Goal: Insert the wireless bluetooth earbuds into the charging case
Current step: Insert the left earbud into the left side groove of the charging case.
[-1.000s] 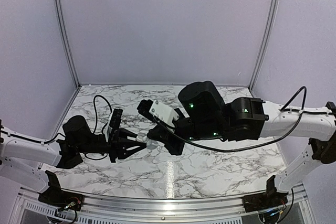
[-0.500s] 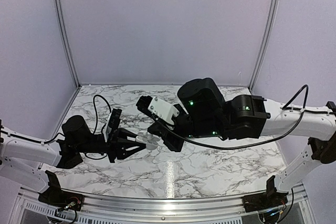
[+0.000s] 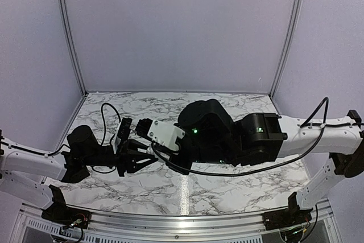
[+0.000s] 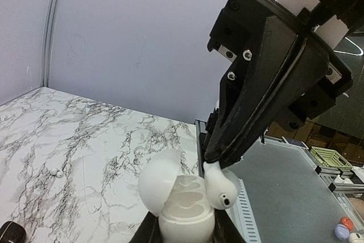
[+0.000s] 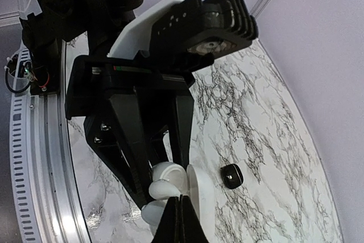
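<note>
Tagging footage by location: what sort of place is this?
Probably a robot lab test booth: a marble-patterned table boxed in by plain pale walls on metal posts, with two robot arms bolted at its near edge.

The right arm (image 3: pixel 227 138) has swung left, carrying its white earbud (image 4: pixel 222 185) to the open charging case (image 4: pixel 185 211).

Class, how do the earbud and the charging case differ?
The earbud is smaller than the charging case. The right end effector pinches the earbud from above; the left end effector grips the charging case from the left. The charging case gapes open; the earbud is one closed piece. Both are white.
</note>
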{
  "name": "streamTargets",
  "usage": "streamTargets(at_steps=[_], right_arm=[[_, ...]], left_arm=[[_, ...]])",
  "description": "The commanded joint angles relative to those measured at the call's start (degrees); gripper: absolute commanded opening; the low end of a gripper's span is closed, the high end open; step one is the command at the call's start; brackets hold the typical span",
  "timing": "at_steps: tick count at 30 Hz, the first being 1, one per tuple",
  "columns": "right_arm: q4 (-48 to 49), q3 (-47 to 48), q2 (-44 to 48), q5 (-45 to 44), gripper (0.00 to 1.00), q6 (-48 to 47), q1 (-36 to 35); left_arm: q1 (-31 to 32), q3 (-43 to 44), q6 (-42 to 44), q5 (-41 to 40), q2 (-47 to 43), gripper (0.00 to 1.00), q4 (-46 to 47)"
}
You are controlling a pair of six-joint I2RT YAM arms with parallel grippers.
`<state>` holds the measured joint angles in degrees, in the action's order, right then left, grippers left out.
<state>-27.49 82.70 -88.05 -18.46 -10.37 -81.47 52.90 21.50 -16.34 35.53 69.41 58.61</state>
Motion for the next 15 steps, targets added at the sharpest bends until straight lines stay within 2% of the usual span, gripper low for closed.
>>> streamTargets(at_steps=[1, 15], right_arm=[[-0.2, 2.7, -0.4, -4.8, 0.0, -1.5, -0.9], [2.9, 2.0, 0.6, -9.6, 0.0, -4.1, -1.7]], left_arm=[[0.3, -0.2, -0.2, 0.2, -0.7, 0.0, 2.6], [0.3, -0.4, -0.4, -0.1, -1.2, 0.0, 2.6]])
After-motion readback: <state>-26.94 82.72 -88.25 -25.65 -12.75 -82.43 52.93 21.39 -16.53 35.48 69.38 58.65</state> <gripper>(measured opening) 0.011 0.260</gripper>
